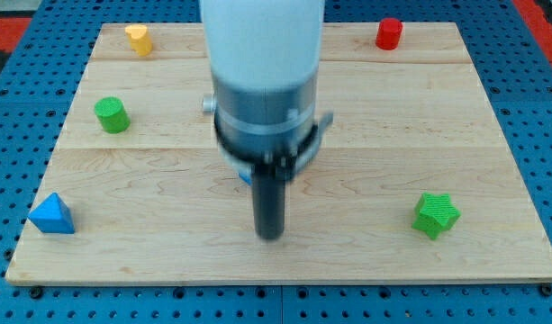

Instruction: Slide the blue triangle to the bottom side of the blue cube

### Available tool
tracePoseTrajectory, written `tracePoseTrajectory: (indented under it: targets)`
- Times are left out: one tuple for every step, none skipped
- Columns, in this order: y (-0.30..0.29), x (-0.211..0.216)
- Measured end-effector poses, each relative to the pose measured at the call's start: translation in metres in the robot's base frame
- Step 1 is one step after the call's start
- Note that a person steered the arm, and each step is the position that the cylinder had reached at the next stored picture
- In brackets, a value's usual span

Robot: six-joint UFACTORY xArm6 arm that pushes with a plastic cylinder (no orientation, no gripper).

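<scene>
The blue triangle point(51, 215) lies near the board's left edge, low in the view. Only a small blue sliver of the blue cube point(244, 176) shows just left of the rod near the board's middle; the arm hides the rest. My tip point(270, 235) rests on the board below that sliver, far to the right of the blue triangle and touching no block.
A green cylinder point(112, 115) stands at the left, above the triangle. A yellow block point(138, 39) is at the top left, a red cylinder point(389, 33) at the top right, and a green star point(435, 214) at the lower right. The wooden board point(393, 135) ends close to the triangle.
</scene>
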State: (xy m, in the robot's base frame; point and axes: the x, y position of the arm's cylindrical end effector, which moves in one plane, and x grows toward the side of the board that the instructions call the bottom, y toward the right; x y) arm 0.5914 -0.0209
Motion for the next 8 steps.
tracePoseTrajectory:
  targets:
    - [-0.093,0.020]
    - [-0.218,0.005]
    - [-0.283,-0.034]
    - [-0.222,-0.041]
    - [-0.140,-0.037]
    - [-0.121,0.002]
    - [-0.062,-0.044]
    - [-0.043,-0.073]
